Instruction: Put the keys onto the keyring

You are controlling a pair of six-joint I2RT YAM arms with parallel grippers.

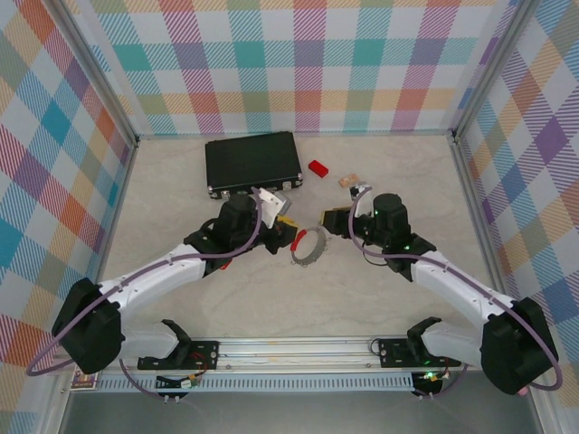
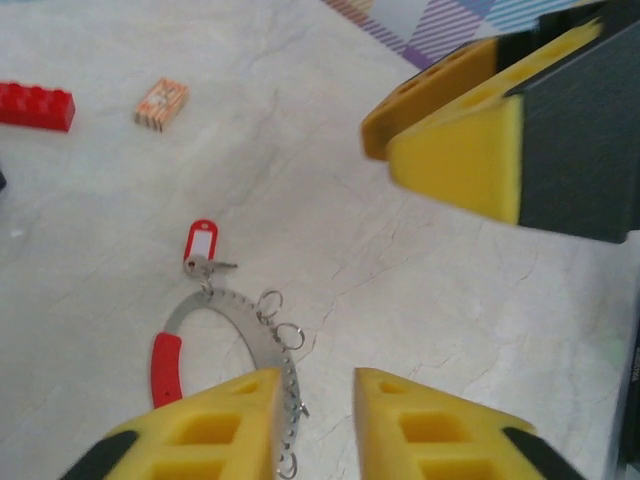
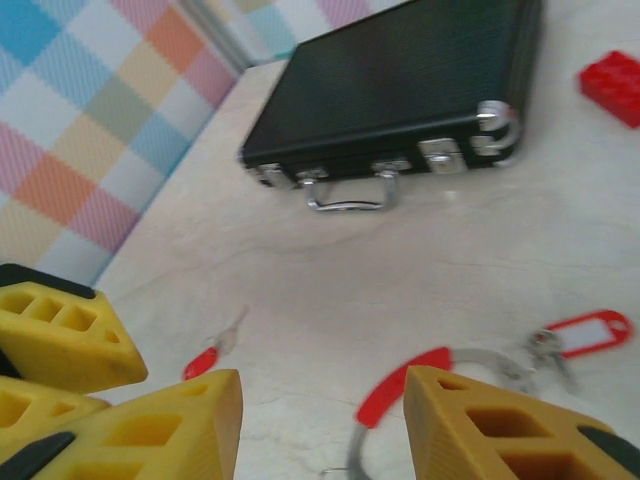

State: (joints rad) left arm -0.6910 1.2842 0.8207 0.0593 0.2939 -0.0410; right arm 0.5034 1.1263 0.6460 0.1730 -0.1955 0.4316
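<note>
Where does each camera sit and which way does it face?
Top external: above and behind, looking down on the pale table; left arm and right arm show.
Left wrist: low, facing the broad flat silver keyring with red arc; yellow-fingered left gripper at bottom.
Right wrist: low, facing the black rectangular case; right gripper at bottom.
Shared: both wrist views catch the keyring and the red rectangular block.

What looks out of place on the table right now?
One red-headed key lies loose on the table, apart from the keyring and not threaded on. A tagged key sits at the ring's rim. Nothing looks damaged or spilled.
</note>
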